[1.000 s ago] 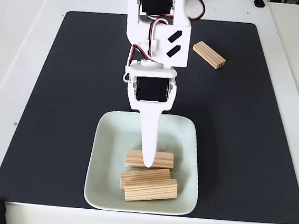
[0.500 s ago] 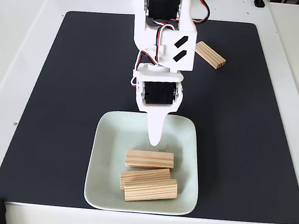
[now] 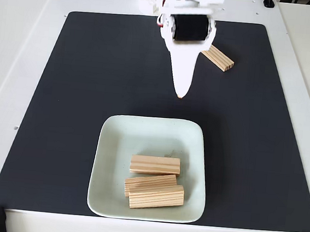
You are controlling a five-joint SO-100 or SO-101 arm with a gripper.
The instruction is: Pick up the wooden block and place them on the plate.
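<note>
The jaws are reading as pressed together, tapering to a single white tip with nothing between them, though from this angle a narrow gap would be hard to see. The gripper (image 3: 181, 92) is hanging in the upper middle of the frame over bare black mat (image 3: 81, 87), pointing down toward the frame's bottom. Just to its upper right, one wooden block (image 3: 218, 57) is lying on the mat, partly hidden by the arm's body. Below, in the lower middle, the plate (image 3: 111, 144) is holding three more blocks (image 3: 154, 165), two of them touching side by side near its front.

The step in hand looks like fetching that last block. To do it well, the arm should be swinging right, the jaws opening wide before descending, and closing across the block's narrow width, since it is sitting at a slant.
</note>
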